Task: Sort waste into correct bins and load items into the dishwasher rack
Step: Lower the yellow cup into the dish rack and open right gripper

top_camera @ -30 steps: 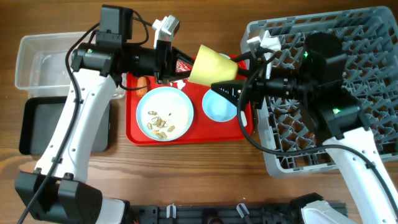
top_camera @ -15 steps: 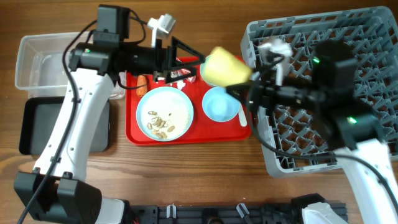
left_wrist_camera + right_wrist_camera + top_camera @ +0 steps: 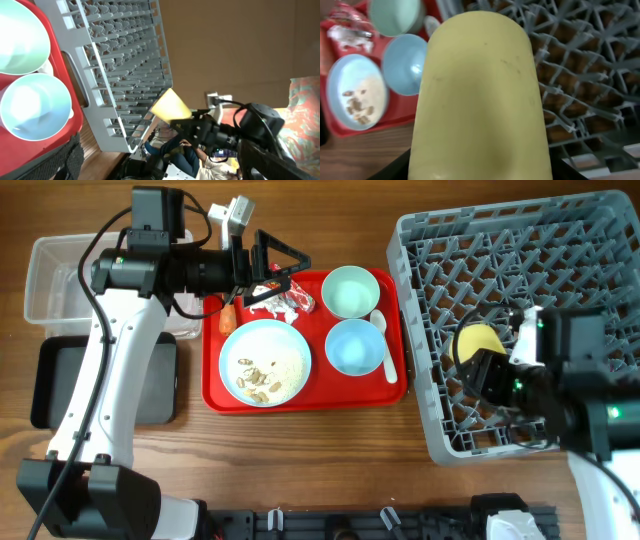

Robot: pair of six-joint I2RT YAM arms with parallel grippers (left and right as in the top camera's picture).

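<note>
My right gripper (image 3: 481,356) is shut on the small yellow cup (image 3: 478,343), holding it over the left part of the grey dishwasher rack (image 3: 560,250). The cup (image 3: 480,95) fills the right wrist view. My left gripper (image 3: 284,262) stands open and empty above the back of the red tray (image 3: 300,400). On that tray lie the light blue plate (image 3: 265,362) with seeds, the small blue bowl (image 3: 355,346), the mint bowl (image 3: 350,290), the white spoon (image 3: 384,340), the red-and-white wrapper (image 3: 294,298), the tissue (image 3: 264,298) and the carrot (image 3: 228,318).
A clear tub (image 3: 60,280) and a black tray (image 3: 60,385) sit at the left edge, partly under my left arm. The rack takes up the right side of the wooden table (image 3: 330,460).
The left gripper opened off the yellow cup and drew back to the left. The right gripper, holding the cup, carried it to the right from above the tray to over the rack.
</note>
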